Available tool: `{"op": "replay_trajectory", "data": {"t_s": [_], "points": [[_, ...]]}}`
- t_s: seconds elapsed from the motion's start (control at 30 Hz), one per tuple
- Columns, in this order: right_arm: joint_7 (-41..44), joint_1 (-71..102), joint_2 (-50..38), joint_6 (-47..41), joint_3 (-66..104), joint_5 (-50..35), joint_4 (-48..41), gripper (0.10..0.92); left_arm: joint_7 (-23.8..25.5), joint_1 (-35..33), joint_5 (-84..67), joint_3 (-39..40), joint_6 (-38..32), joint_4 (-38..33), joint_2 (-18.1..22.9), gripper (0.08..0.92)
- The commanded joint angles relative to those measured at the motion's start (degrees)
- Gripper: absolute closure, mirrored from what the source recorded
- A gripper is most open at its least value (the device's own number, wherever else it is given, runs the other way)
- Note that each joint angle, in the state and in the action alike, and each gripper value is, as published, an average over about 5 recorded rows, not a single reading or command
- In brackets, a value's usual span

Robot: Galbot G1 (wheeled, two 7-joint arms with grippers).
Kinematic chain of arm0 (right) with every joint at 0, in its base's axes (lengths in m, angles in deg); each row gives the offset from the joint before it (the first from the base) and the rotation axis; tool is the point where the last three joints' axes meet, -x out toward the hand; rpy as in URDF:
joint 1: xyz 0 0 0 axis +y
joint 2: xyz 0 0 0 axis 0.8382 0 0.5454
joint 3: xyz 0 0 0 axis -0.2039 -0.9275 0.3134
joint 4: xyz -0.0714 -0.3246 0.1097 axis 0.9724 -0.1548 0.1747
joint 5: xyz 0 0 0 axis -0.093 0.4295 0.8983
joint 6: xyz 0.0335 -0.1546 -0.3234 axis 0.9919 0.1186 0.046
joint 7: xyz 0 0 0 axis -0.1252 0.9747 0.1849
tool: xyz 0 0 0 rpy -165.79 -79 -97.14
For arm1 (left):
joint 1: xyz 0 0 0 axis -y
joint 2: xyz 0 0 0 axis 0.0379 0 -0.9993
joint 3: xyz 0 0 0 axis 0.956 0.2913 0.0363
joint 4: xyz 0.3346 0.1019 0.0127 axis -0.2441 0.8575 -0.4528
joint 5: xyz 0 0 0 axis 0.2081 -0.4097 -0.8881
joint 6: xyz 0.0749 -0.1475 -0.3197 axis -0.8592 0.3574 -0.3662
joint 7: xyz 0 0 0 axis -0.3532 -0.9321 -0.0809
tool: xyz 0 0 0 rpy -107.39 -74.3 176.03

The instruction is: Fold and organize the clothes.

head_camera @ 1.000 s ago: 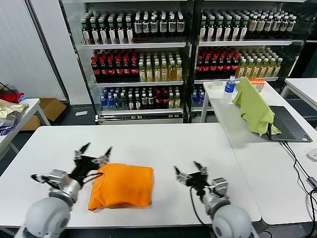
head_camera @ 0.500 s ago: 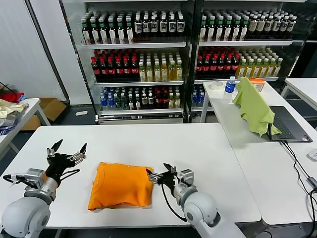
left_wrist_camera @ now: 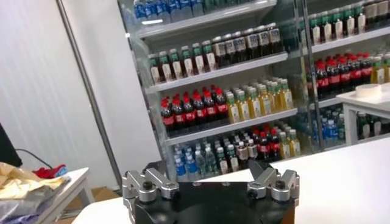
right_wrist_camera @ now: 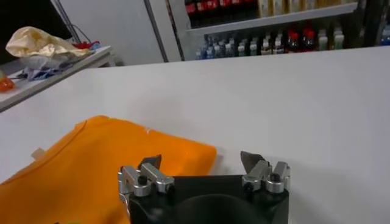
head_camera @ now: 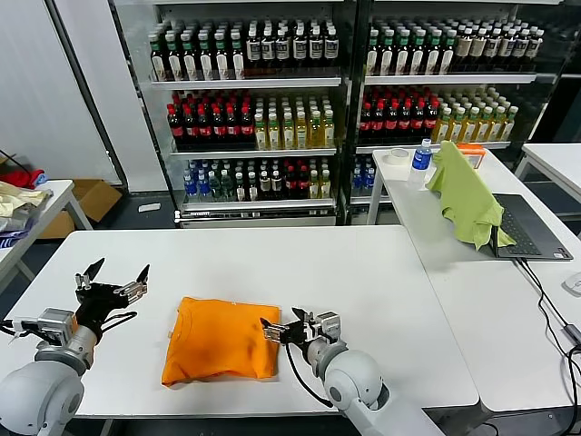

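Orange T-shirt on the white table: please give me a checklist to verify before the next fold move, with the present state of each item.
1. Orange T-shirt lies folded on the white table: ok.
2. Right gripper open at the shirt's right edge: ok.
3. Right gripper already holds fabric: not ok.
4. Left gripper open, apart from the shirt: ok.
5. Fingertips touching the cloth: cannot tell.

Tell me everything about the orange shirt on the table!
The orange T-shirt is plain, soft-looking fabric, folded into a rough rectangle and lying flat on the white table. Its collar faces the left gripper, which hovers open, apart from it. The open right gripper sits at its opposite edge; whether they touch is unclear.
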Motion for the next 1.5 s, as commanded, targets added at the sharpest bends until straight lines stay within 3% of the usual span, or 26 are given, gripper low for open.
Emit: {"op": "replay_trajectory", "data": {"t_s": [0.03, 0.33, 0.73, 1.17, 1.5], "points": [[-2.14, 1.49, -0.71, 0.02, -1.21, -3.7, 0.88, 0.203, 0.03, -0.1, 0.38, -0.03, 0.36, 0.41, 0.02, 0.177], [-6.95, 1.0, -0.3, 0.0, -1.55, -13.26, 1.73, 0.224, 0.01, -0.49, 0.61, 0.91, 0.4, 0.65, 0.32, 0.177], [-8.53, 0.62, 0.74, 0.02, -1.71, -15.23, 0.36, 0.553, -0.15, -0.57, 0.61, 1.06, 0.54, 0.84, 0.25, 0.177], [-6.21, 0.49, 1.13, 0.17, -0.68, -11.48, 1.03, 0.908, -0.33, -0.66, 0.64, 0.94, 0.56, 1.07, 0.31, 0.177], [-5.48, -0.67, 0.01, 0.18, 5.43, -11.51, 3.22, 0.919, -0.42, -0.61, 0.62, 0.81, 0.6, 1.0, 0.05, 0.177]]}}
